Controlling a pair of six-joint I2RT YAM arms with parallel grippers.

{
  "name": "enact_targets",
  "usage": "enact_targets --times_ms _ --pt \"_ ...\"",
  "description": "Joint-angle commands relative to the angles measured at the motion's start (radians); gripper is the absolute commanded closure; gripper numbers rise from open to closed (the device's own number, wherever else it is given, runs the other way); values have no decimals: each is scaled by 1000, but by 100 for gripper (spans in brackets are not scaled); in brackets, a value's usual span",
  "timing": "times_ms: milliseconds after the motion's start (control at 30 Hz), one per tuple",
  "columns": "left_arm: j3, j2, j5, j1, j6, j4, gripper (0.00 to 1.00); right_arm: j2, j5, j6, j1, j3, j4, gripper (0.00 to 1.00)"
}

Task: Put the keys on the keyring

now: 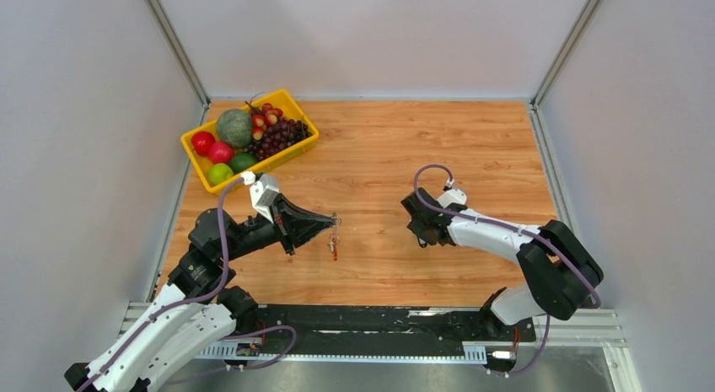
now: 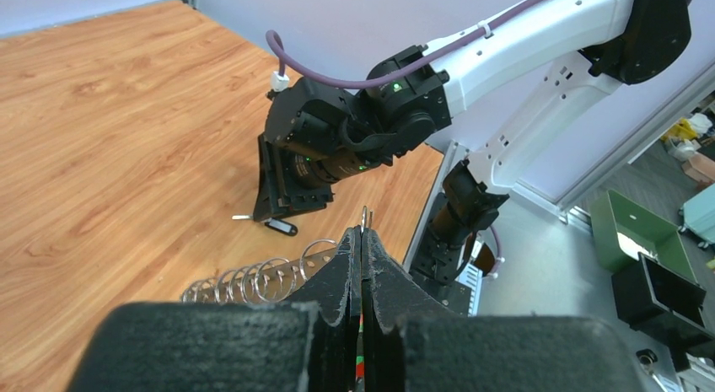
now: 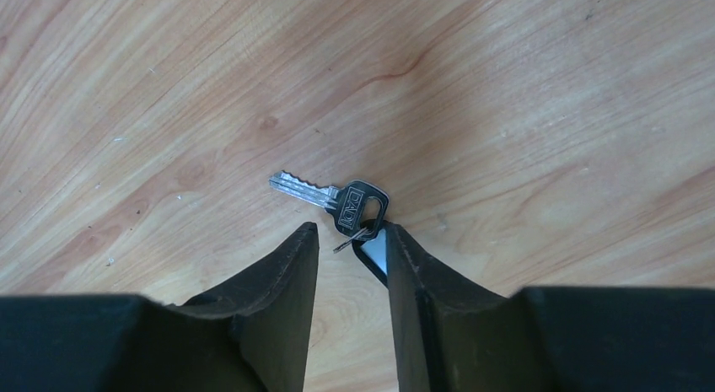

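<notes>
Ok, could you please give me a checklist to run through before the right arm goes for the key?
1. Left end effector shut on the keyring: ok.
2. Key lying flat on the table: ok.
3. Right end effector jaws apart: ok.
4. Key between those jaws: not ok, it lies just ahead of them.
5. Keyring's opening facing the key: cannot tell.
</notes>
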Motion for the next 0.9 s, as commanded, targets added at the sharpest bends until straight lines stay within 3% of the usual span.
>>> enact_targets --times_ms 0,200,400,667,867 --pt "1 -10 -1 -1 5 13 100 12 -11 27 -12 40 35 63" --pt "1 -12 -5 -2 5 12 100 21 -23 20 -21 41 44 77" --pt "0 -15 -9 -1 8 8 100 31 -45 7 -27 37 50 99" --pt "-1 -11 -11 -1 9 11 100 -37 -50 -63 -25 34 53 100" --pt "4 1 -8 -1 4 13 100 -204 -100 -309 -6 47 72 100"
